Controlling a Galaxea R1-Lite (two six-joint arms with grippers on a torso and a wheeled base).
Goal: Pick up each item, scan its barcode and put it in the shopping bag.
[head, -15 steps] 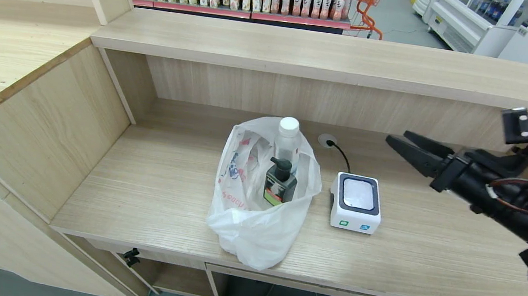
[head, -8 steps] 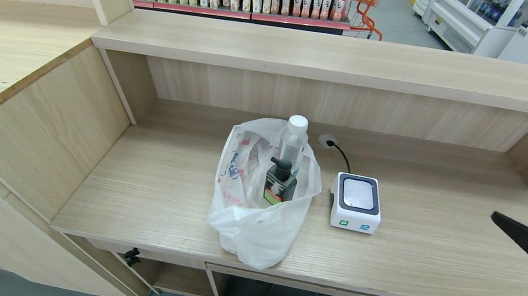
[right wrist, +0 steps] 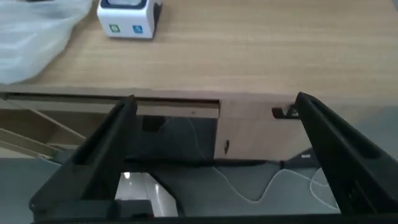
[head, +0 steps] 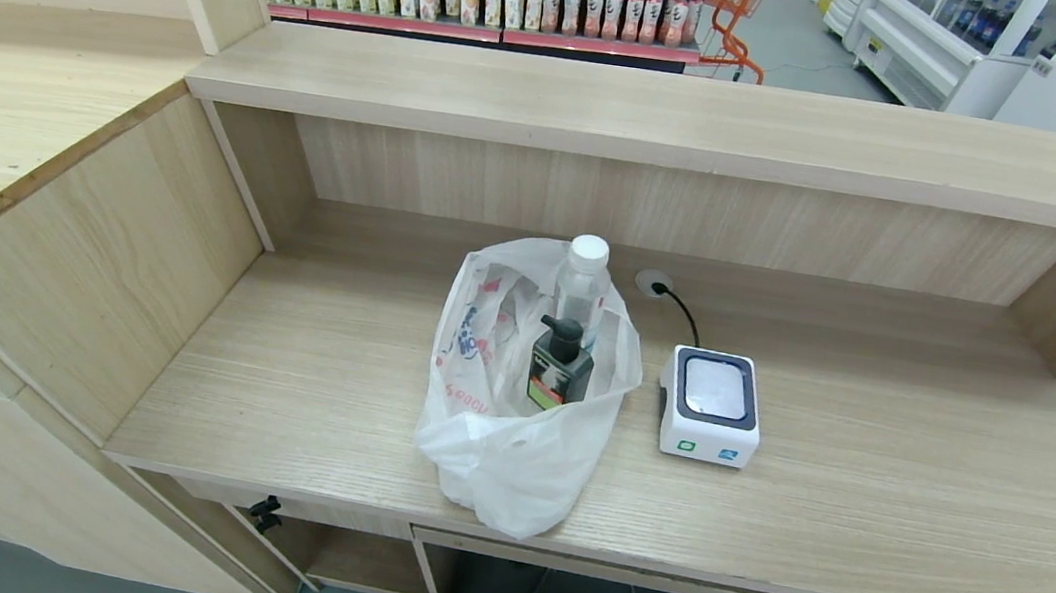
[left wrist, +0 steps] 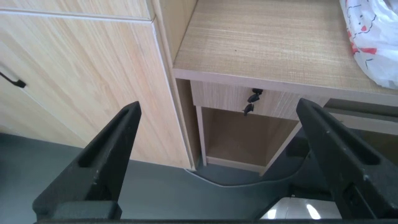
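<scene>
The shop's wooden tabletop (head: 866,499) carries the shopping bag (head: 507,465) at frame centre, with a pump bottle (head: 560,373) and a clear bottle (head: 581,288) standing inside and the scanner (head: 711,405) just right of it. My left hand (left wrist: 219,109) and right hand (right wrist: 216,102) are held out past the front edge, above tabletop height, fingers apart, empty. Packing looks done to me; I'd steer wide of the bag. Its folds hide the bottles' bases and barcodes.
</scene>
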